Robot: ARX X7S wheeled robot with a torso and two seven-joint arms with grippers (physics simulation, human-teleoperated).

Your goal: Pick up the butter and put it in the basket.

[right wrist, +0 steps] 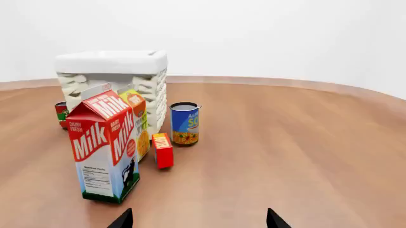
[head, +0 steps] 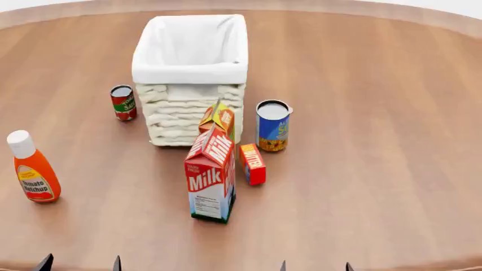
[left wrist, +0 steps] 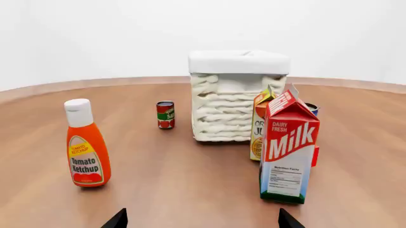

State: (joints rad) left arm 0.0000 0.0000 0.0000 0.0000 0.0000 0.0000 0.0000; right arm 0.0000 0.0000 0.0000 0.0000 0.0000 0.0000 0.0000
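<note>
The round wooden table (head: pixel 391 141) carried every item in view. The largest of them, the basket (head: pixel 191 68), stood upright toward the far side of the table with its white liner folded over the rim and its interior showing only cloth. The milk carton (head: pixel 210 178) stood upright nearer the robot, directly in front of the orange juice carton (head: pixel 218 119), which stood against the basket's near wall. The ketchup bottle (head: pixel 33 168) stood well apart on the robot's left. A blue can (head: pixel 272 125) stood just right of the juice carton, and a small red can (head: pixel 123 102) stood by the basket's left corner. The butter (head: pixel 252 164) stood on edge on the table, just right of the milk carton and just in front of the blue can; contact with either could not be confirmed. In the head view its long axis ran roughly away from the robot, toward the can. The butter lay ahead of both grippers and slightly right of centre, so the right gripper (head: pixel 315 266) was judged the nearer and the better placed, with an unobstructed line to the box in the right wrist view (right wrist: pixel 162 150). From the left gripper (head: pixel 80 263) the milk carton hid most of the butter. Only the fingertips of each gripper showed at the picture edges; both pairs were spread wide and held nothing. The coming move was judged to require a forward reach with the fingers straddling the butter's narrow width.
</note>
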